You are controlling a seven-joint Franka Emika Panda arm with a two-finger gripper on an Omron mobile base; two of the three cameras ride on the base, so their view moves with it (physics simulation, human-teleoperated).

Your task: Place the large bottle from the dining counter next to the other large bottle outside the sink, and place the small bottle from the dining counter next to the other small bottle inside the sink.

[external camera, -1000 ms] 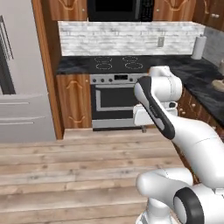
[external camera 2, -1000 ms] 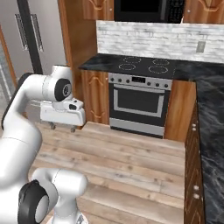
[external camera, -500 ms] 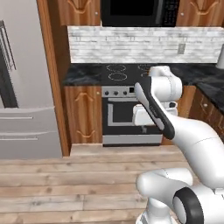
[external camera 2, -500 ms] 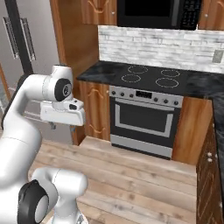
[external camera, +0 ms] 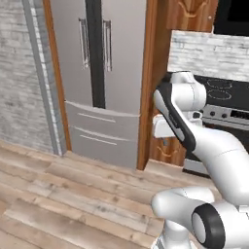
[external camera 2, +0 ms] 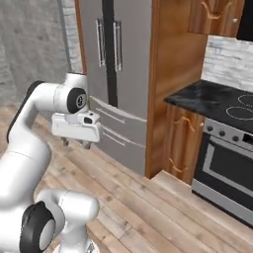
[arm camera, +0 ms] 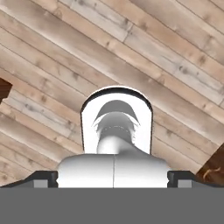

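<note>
Now base turned: fridge (external camera: pixel 99 82) ahead, stove (external camera 2: pixel 228 163) shifted right, fingers (external camera 2: pixel 75 143) spread.

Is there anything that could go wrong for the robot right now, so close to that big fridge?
Possibly. The base seems to be driving with the arm folded beside the fridge and the wooden cabinet panel, so a tight swing might clip either one. The gripper hangs open and empty over the wood floor, and no bottle, sink or dining counter is in sight, so it may still have some driving to do before it can grasp anything.
</note>
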